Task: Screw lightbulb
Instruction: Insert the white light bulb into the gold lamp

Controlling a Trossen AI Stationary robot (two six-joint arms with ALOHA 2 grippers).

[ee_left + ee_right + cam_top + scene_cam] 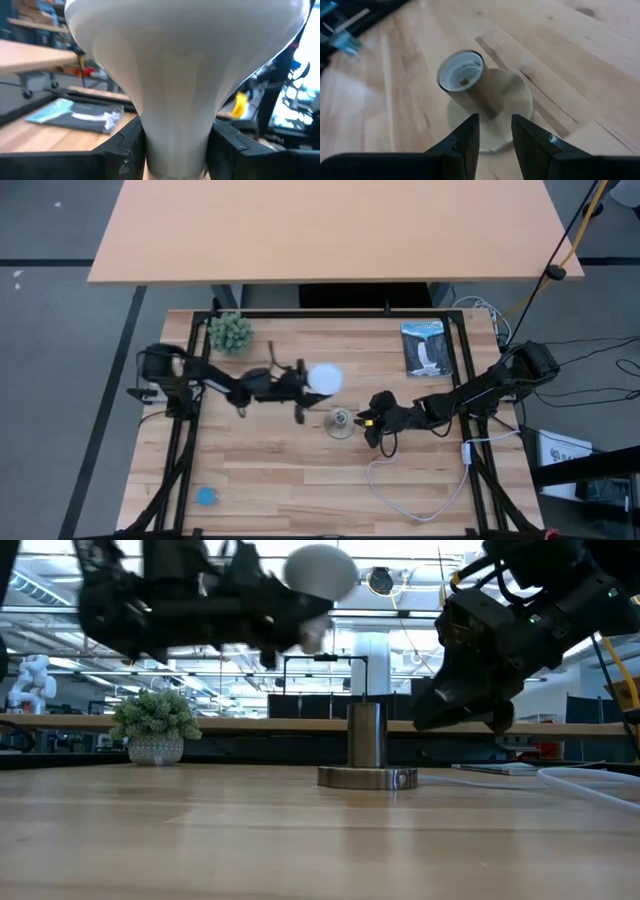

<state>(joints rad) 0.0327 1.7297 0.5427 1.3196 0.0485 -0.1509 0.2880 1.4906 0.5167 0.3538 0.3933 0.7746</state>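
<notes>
The left gripper [175, 150] has its dark fingers [127, 150] pressed against either side of the lightbulb [324, 378] at its narrow neck, holding it clear of the table [280, 460]; the screw base is cut off from sight in the wrist view, and the globe bulges out beyond the fingertips. The right gripper [495, 140] hovers with a narrow gap between its fingers [465, 142], holding nothing, the socket [465, 80] just beyond their tips, upright on its round base. From table height the left fingers are a dark blur.
</notes>
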